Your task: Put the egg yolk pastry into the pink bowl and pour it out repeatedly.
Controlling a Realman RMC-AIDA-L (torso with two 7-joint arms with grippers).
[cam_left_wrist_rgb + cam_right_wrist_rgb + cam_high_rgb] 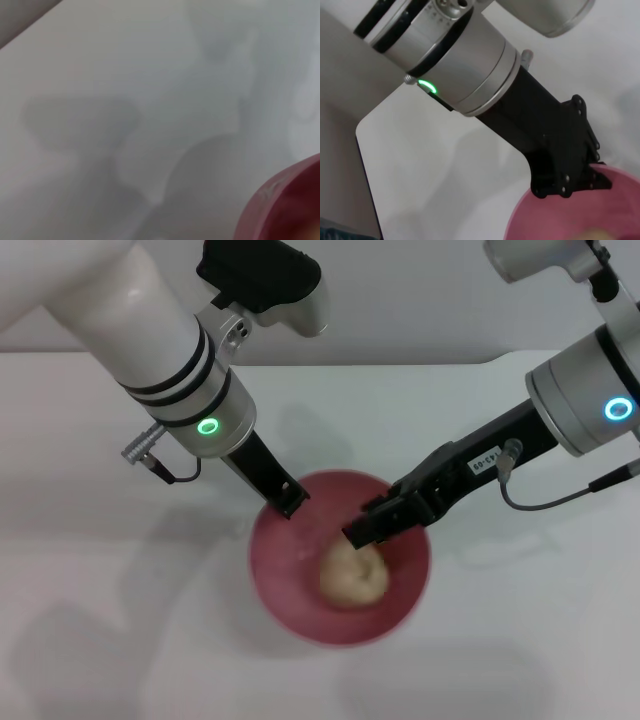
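Two-arm placement stage, seen from the head camera. Your left end effector [287, 502] grips the far-left rim of the pink bowl [275, 575], closed on the thin wall; you hold it there, judging by the task, so the bowl stays put while it is loaded and can afterwards be tipped from that same grasp. The right wrist view confirms this, showing the left arm's black fingers [580, 180] clamped over the rim. The bowl is held a little above the white table [520, 640] near the middle of the scene. The egg yolk pastry [353, 575] lies inside the bowl, toward its right side, on the smooth floor. Your right end effector [362, 532] hovers directly above the pastry, reaching in from the right over the far rim; its fingers are apart, no longer pinching the pastry. The pastry appears delivered, so the pouring step is likely next and calls for the right arm to clear the bowl first.
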